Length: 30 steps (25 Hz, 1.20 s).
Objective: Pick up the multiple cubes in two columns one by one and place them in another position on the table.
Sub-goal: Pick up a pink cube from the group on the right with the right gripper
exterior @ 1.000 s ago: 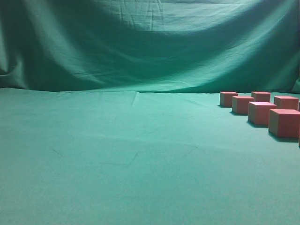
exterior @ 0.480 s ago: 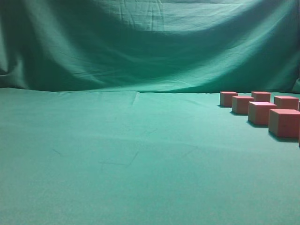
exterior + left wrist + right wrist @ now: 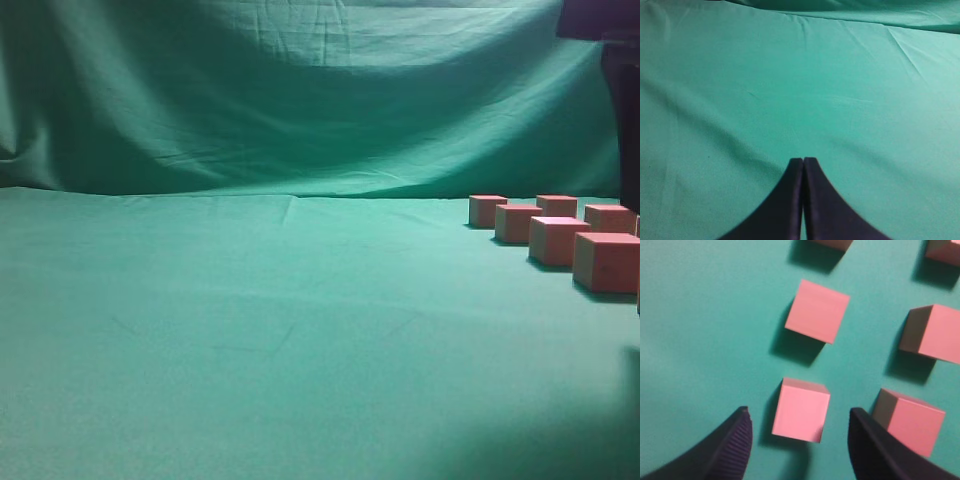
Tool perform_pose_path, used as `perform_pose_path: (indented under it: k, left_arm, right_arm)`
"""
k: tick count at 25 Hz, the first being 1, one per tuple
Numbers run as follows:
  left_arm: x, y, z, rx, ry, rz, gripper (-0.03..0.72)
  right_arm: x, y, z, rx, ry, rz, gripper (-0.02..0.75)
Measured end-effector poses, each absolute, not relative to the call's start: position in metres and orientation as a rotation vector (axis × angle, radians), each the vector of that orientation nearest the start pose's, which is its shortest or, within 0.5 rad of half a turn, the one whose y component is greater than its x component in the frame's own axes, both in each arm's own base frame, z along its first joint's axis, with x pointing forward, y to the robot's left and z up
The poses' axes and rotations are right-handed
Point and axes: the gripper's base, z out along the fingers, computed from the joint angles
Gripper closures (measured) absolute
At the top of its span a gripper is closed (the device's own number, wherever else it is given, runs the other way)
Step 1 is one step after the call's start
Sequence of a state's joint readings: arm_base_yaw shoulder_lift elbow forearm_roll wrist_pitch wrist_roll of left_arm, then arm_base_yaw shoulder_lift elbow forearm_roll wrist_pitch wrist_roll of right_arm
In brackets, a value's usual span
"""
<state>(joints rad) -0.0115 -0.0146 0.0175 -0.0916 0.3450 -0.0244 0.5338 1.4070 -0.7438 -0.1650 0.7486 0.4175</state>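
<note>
Our right claw [image 3: 799, 440] hangs open and empty over a cube [image 3: 801, 410] at lower centre on the tabletop [image 3: 700, 340]; descending off-centre, it could knock the neighbouring cube [image 3: 910, 421].

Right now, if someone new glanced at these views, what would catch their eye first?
The pinkish-red cubes stand out against the teal table, lined up in two columns at the far right of the exterior view. In the right wrist view, the right gripper hovers open above them, its fingers straddling the nearest cube. The left gripper is shut over bare cloth.
</note>
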Motion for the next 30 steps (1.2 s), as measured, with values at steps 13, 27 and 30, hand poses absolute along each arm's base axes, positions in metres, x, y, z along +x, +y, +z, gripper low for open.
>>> perform_pose_path:
  k: [13,27,30]
  left_arm:
    - [0.053,-0.003,0.177,-0.069,1.830,-0.114,0.688]
    - [0.053,-0.003,0.177,-0.069,1.830,-0.114,0.688]
    - [0.053,-0.003,0.177,-0.069,1.830,-0.114,0.688]
  right_arm:
    - [0.222,0.120,0.169,-0.325,2.917,-0.031,0.337]
    - [0.233,0.128,0.182,-0.354,2.998,-0.084,0.469]
    - [0.242,0.142,0.215,-0.560,3.011,0.022,0.469]
